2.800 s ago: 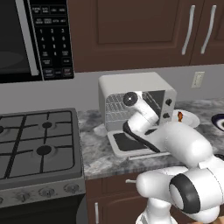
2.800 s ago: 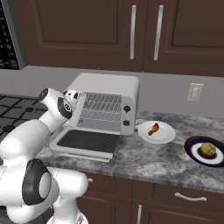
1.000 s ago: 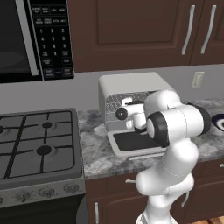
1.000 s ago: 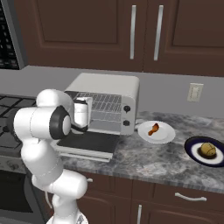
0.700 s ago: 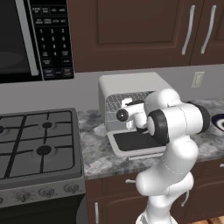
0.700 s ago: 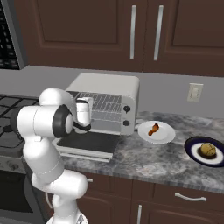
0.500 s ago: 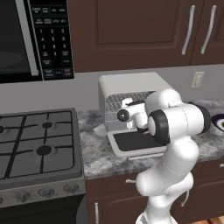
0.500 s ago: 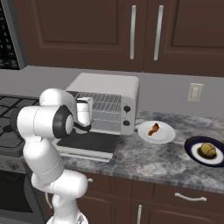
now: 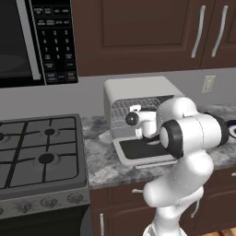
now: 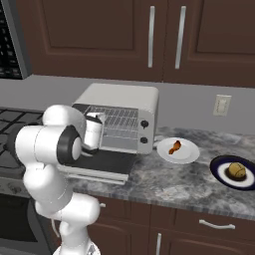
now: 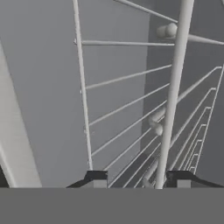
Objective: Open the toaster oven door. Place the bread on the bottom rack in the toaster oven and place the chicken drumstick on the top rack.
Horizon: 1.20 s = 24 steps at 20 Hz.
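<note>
Home kitchen, rendered. I face a grey marbled countertop (image 10: 164, 179) with dark wood cabinets (image 10: 99, 35) above and below. Gas stove (image 9: 39, 147) at my 9 o'clock, black microwave (image 9: 32, 41) over it, white toaster oven (image 10: 124, 107) at 12.

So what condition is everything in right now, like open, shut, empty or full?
Boxy off-white toaster oven: open, nothing on its wire racks that I can see.
White-framed drop-down door with dark glass: folded down flat.
Orange-brown chicken drumstick: lying on a white plate, untouched.
Round brown bread: sitting on a dark plate.
Two-finger gripper: at the wire rack, jaws partly apart, a front wire between them.
Black keypad microwave: shut.
</note>
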Available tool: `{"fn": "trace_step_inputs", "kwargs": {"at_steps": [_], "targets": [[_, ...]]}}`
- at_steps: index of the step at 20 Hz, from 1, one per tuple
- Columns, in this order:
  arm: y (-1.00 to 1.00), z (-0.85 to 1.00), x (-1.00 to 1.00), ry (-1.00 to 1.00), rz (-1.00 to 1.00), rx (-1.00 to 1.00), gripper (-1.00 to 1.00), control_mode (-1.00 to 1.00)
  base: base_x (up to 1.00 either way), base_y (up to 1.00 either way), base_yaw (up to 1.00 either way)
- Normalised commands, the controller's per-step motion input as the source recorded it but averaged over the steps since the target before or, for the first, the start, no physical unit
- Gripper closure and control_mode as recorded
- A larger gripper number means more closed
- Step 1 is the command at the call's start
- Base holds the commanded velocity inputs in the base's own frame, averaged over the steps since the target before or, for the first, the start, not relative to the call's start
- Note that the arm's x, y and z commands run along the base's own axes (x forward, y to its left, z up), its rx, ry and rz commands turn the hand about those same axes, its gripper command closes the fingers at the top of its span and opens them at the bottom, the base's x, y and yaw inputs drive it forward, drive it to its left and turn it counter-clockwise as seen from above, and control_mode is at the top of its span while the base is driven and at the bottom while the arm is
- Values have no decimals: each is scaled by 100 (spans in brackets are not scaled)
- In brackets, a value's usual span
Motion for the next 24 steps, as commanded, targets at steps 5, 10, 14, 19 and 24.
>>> {"fn": "trace_step_inputs", "kwargs": {"at_steps": [5, 10, 14, 19, 24], "targets": [[0, 0, -79, 37, 0, 0, 100, -100, 0, 0, 0], [0, 0, -91, 39, 0, 0, 100, -100, 0, 0, 0], [0, 0, -95, 39, 0, 0, 100, -100, 0, 0, 0], [0, 67, -49, 10, -2, 0, -100, -100, 0, 0, 0], [-29, 92, -5, 0, -6, 2, -100, -100, 0, 0, 0]]}}
